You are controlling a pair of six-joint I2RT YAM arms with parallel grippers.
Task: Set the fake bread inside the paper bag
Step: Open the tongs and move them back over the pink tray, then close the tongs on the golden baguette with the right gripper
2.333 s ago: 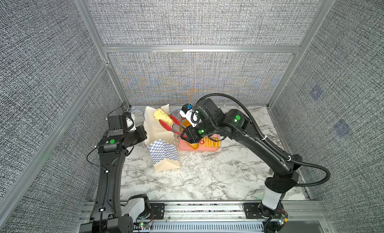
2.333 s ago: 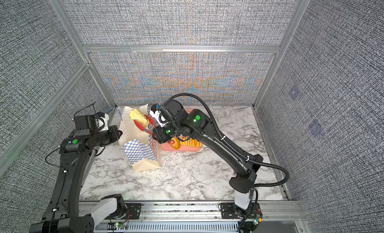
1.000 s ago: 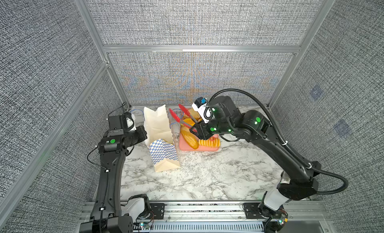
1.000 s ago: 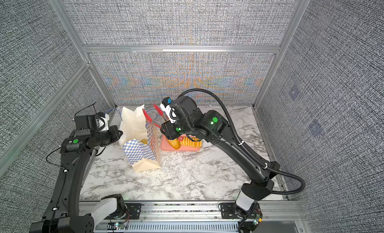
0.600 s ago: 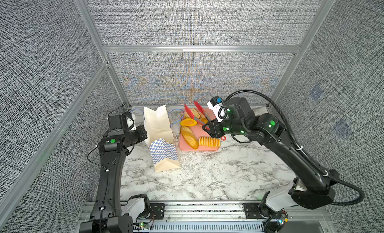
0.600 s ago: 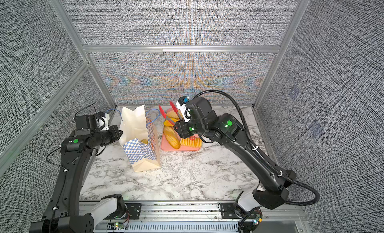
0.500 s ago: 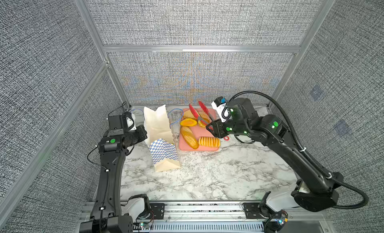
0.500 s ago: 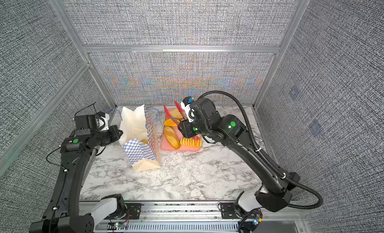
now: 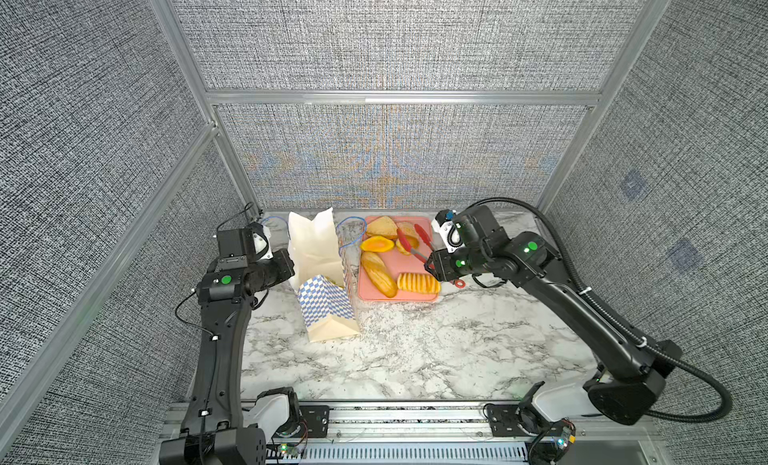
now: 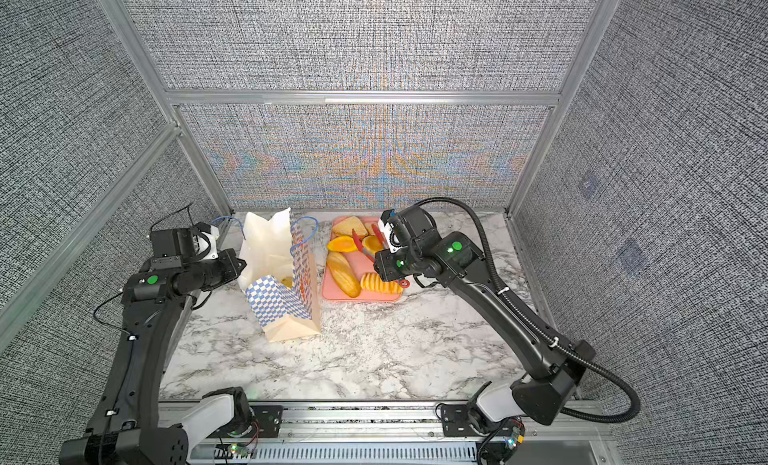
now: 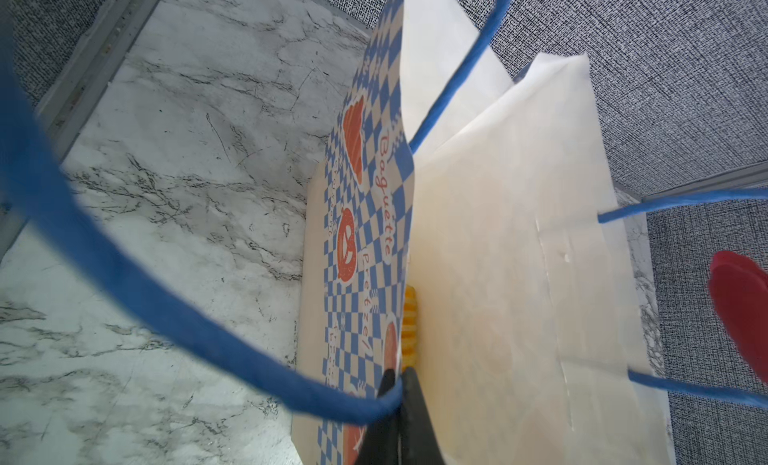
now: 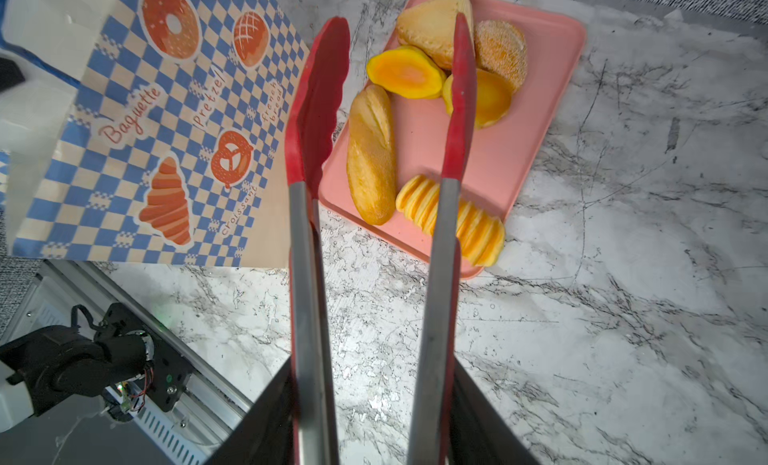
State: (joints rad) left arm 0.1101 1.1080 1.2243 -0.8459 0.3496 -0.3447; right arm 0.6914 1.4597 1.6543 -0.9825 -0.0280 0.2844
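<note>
Fake bread (image 11: 409, 328) dropped in paper bag (image 9: 328, 307); empty tongs (image 12: 318, 105) back over tray (image 12: 540, 110)

A robotics lab test cell: grey woven-fabric wall panels (image 9: 395, 39) in an aluminium frame (image 9: 399, 98) enclose a marble-pattern tabletop (image 9: 415, 359). A black left arm (image 9: 220, 338) and right arm (image 9: 582, 313) stand on a metal rail (image 9: 415, 417) along its front edge.

A white marble-patterned tabletop (image 9: 415, 350) with grey veining carried two items toward its rear: a tall cream paper carrier bag with a blue-and-white checker band (image 9: 328, 305), standing upright, and a flat pink rectangular tray (image 9: 409, 264) lying just beside it, on its right in both top views.
</note>
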